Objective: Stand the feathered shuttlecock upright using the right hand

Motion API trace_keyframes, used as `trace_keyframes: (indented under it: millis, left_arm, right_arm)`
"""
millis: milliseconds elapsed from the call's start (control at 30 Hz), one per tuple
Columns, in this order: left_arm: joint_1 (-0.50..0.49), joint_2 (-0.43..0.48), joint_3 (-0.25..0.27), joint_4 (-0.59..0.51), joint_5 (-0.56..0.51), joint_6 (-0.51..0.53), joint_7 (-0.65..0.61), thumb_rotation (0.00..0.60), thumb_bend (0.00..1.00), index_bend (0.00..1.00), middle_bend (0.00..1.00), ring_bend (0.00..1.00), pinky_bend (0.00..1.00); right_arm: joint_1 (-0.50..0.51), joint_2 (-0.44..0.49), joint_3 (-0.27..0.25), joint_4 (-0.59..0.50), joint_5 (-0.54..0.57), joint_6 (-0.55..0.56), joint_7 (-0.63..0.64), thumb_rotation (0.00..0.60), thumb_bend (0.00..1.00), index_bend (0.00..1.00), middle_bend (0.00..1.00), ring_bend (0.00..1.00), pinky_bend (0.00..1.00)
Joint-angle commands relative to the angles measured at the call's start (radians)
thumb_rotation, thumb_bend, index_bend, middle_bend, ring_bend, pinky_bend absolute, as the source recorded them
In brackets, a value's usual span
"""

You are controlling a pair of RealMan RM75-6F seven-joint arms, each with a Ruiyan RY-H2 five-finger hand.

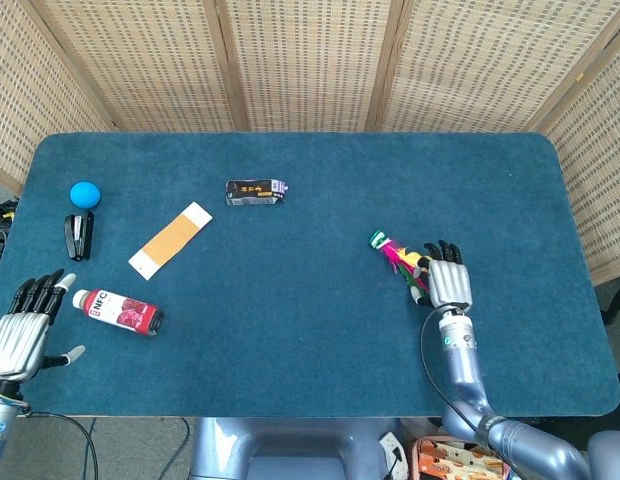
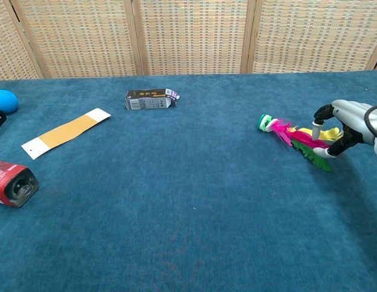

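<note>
The feathered shuttlecock [image 1: 400, 258] lies on its side on the blue table, right of centre. Its green base [image 2: 264, 122] points to the left, and its pink, yellow and green feathers [image 2: 307, 143] trail to the right. My right hand [image 1: 447, 280] sits over the feather end. In the chest view the right hand [image 2: 345, 125] has a fingertip [image 2: 316, 130] down on the feathers from above and the thumb against them from below, so it pinches them. My left hand [image 1: 20, 335] hovers at the table's front left corner with its fingers spread and holds nothing.
A red bottle [image 1: 120, 312] lies beside my left hand. A black stapler [image 1: 79, 235] and a blue ball [image 1: 83, 193] are at the far left. An orange-and-white strip [image 1: 170, 240] and a small dark box [image 1: 256, 191] lie left of centre. Wicker screens stand behind the table.
</note>
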Motion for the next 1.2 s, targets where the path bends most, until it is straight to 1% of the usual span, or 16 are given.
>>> trace_keyframes:
  millis: [33, 367, 800, 1200]
  left_arm:
    - [0.000, 0.000, 0.001, -0.001, 0.002, 0.000, 0.001, 0.600, 0.06, 0.00, 0.00, 0.00, 0.00]
    - [-0.001, 0.001, 0.004, -0.005, 0.006, 0.000, 0.000, 0.600, 0.06, 0.00, 0.00, 0.00, 0.00]
    - [0.004, 0.007, 0.004, -0.014, 0.013, 0.015, -0.003, 0.600, 0.07, 0.00, 0.00, 0.00, 0.00]
    - [0.003, 0.007, 0.004, -0.012, 0.016, 0.017, -0.009, 0.600, 0.07, 0.00, 0.00, 0.00, 0.00]
  right_arm:
    - [0.001, 0.001, -0.001, 0.002, 0.002, 0.003, 0.002, 0.600, 0.31, 0.51, 0.15, 0.00, 0.00]
    - [0.003, 0.009, -0.011, 0.020, 0.028, -0.011, 0.001, 0.600, 0.33, 0.51, 0.15, 0.00, 0.00]
    - [0.014, 0.019, -0.014, 0.021, 0.045, -0.007, -0.017, 0.600, 0.36, 0.53, 0.18, 0.00, 0.00]
    - [0.021, 0.013, -0.026, 0.019, 0.055, 0.006, -0.041, 0.600, 0.36, 0.58, 0.21, 0.00, 0.00]
